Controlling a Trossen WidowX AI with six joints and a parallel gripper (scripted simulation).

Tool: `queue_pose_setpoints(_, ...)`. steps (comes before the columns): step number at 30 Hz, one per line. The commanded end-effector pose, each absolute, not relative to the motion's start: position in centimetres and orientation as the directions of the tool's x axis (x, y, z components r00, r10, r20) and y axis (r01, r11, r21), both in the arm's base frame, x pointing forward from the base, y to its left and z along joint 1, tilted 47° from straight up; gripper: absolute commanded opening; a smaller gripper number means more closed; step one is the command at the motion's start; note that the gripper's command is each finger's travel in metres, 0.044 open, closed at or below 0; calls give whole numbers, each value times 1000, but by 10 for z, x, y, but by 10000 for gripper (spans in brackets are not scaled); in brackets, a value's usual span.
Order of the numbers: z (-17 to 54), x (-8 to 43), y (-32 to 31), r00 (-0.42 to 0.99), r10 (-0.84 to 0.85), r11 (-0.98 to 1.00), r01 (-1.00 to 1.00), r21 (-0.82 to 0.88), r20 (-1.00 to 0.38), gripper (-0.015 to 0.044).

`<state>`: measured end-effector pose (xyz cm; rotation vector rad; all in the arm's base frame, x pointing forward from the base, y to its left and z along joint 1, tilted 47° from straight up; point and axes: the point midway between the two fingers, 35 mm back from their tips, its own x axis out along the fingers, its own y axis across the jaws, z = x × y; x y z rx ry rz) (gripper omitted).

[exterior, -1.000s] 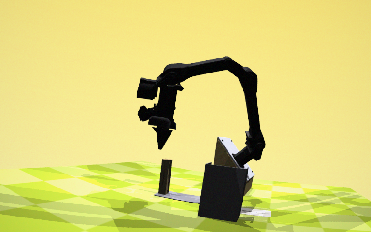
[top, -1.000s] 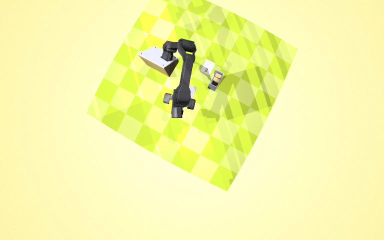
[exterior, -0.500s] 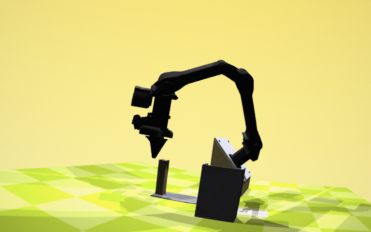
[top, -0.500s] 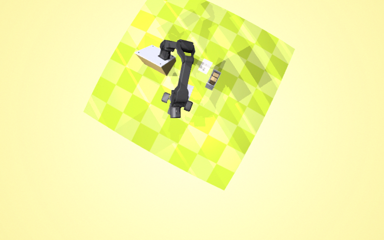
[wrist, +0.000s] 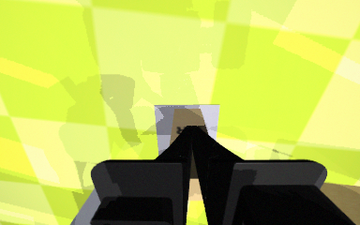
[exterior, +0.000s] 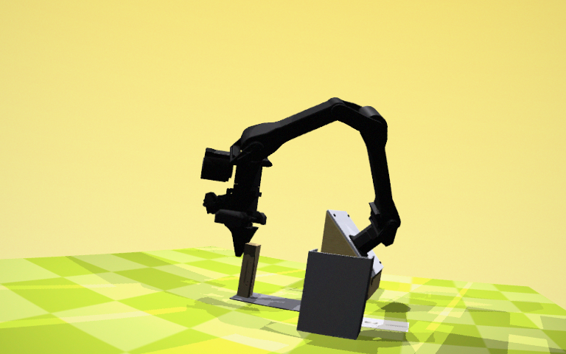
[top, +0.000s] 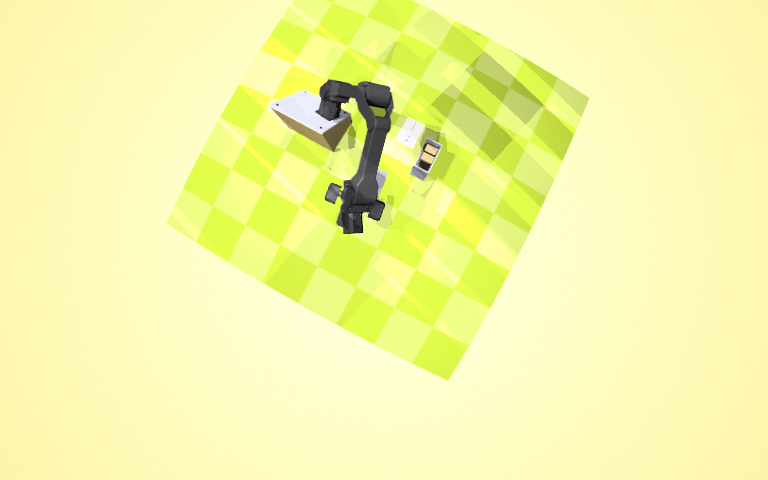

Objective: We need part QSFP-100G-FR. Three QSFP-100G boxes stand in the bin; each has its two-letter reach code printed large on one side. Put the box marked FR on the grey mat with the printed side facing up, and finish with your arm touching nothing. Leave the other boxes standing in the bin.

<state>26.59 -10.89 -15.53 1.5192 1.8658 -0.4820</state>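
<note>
While one tan box [exterior: 249, 271] [wrist: 188, 117] stands on end upon the grey mat [top: 382, 182] [exterior: 277, 302] [wrist: 213, 117], at the left of the exterior view, the gripper [top: 354, 202] [exterior: 238, 254] [wrist: 191, 130] points down with its tips close by the box's upper end; the jaws are fully closed, with nothing between them; whether they touch the box I cannot tell. Dark print shows on a face of that box, too obscured to read; it stands upright rather than lying with a broad side up.

The grey bin [top: 419, 173] [exterior: 334, 294] is nearer and to the right in the exterior view; from above, two boxes [top: 428, 153] stand inside it, their codes out of sight. A white card [top: 410, 132] [exterior: 384, 324] lies flat just beside the bin, to its right in the exterior view; the black arm [top: 373, 152] [exterior: 304, 114] arches over from its sloped pedestal [top: 294, 107] [exterior: 340, 229], which stands behind the bin there.
</note>
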Motion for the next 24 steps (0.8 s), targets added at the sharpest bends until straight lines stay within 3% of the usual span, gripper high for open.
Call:
queue_pose_setpoints(1, -150, 264, -103, -93, 712, 249, 960, 127, -696, 0)
queue_pose_setpoints(24, -137, 259, -91, -94, 711, 252, 959, 128, -697, 0)
